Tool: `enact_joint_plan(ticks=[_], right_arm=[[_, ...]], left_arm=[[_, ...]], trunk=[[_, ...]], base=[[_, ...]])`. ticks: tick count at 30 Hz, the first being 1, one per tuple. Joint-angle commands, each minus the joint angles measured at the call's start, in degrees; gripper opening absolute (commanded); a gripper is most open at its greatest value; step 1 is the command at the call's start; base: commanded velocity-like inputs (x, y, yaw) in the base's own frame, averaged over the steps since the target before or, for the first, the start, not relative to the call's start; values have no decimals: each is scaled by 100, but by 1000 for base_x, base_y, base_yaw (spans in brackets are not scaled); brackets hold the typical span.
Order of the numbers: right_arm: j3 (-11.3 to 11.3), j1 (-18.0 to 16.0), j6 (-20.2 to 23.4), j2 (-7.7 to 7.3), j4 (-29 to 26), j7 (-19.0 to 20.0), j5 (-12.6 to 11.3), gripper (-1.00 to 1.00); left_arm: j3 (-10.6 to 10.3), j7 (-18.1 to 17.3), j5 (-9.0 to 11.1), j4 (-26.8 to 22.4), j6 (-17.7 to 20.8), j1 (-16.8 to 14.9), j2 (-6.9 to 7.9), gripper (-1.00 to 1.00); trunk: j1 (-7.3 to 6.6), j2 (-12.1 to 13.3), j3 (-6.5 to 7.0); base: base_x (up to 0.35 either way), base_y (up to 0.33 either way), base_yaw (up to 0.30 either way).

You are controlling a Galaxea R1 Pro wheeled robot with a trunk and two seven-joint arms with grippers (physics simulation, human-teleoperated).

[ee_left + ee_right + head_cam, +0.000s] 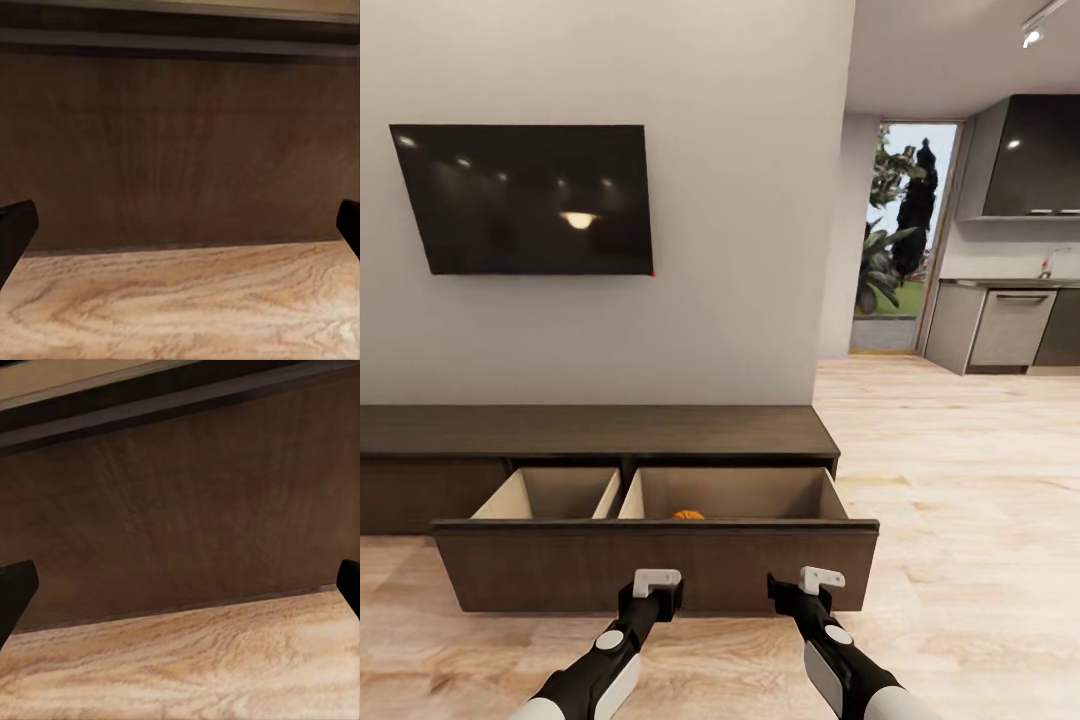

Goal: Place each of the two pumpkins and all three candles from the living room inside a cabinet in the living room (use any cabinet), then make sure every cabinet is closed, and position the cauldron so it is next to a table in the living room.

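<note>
Wood floor, open cabinet drawer holding pumpkin, both fingers spread empty just before its front

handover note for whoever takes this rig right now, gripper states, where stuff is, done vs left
Left gripper: open, empty, close to the drawer front.
Right gripper: open, empty, also at the drawer front.
Cabinet: its wide drawer is pulled out; one pumpkin just shows inside the right compartment.
Done: at least one pumpkin stowed.
Left: I cannot see into the drawer bottom, so check it for the other pumpkin and the candles, stow any missing, shut the drawer, then place the cauldron.
</note>
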Motion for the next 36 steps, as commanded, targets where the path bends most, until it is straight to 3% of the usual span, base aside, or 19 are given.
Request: enact_joint_plan(ticks=[1,12,24,36], right_arm=[[22,-4,-20,0,4,-20,-36,100],[21,-4,-20,0,4,-20,-28,100],[24,-4,-20,0,4,-20,-28,100],[22,-4,-20,0,4,-20,-28,100]], left_arm=[[-49,44,30,-1,-24,-5,3,100],[-51,44,26,-6,-30,-5,3,100],[-53,40,28,-12,-30,-5,3,100],[-53,44,28,5,-32,-5,3,100]], trunk=[[-1,-2,-6],[27,-17,-250],[27,-17,-250],[27,-17,-250]], base=[[5,0,0],[1,0,0],[1,0,0],[156,0,0]])
